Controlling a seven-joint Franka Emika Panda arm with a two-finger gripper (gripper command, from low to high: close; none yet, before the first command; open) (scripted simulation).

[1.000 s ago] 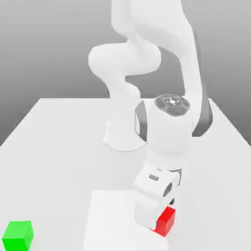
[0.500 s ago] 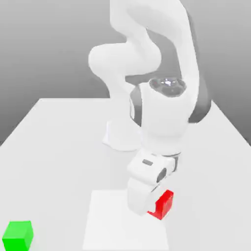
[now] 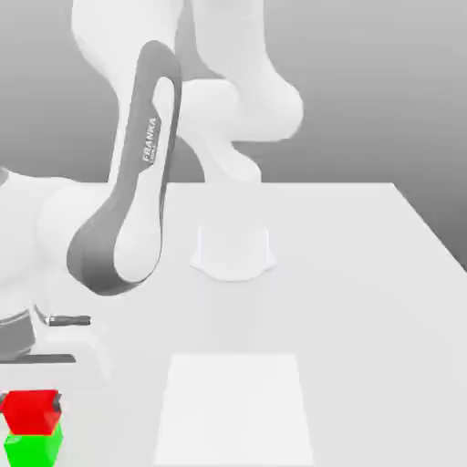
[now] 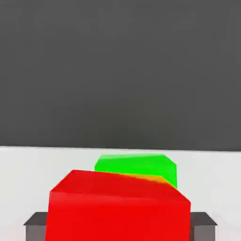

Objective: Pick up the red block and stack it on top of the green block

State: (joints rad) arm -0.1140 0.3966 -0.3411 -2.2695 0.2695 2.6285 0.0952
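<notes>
Above the worktop (image 3: 347, 319), the arm (image 3: 132, 191) lines the jaws up with the stack, though I can't tell whether they grip or have released. Between them, the red block (image 3: 32, 412) sits over the green block (image 3: 30, 451), presumably centred for balance.

1. In the exterior view, the red block (image 3: 32, 412) hides most of the green block's top; the green block (image 3: 32, 451) runs down to the picture's lower edge, so its base cannot be made out.
2. In the hand view, the red block is cut off by the picture's edge and covers part of the green block; where the two meet is hidden.
3. The arm (image 3: 137, 210) is cut off at the exterior view's top and left edges. Small marks beside its "FRANKA" lettering (image 3: 151, 141) are too tiny to read.
4. The surface (image 3: 365, 319) is partly hidden behind the arm, its near edge out of frame.
</notes>
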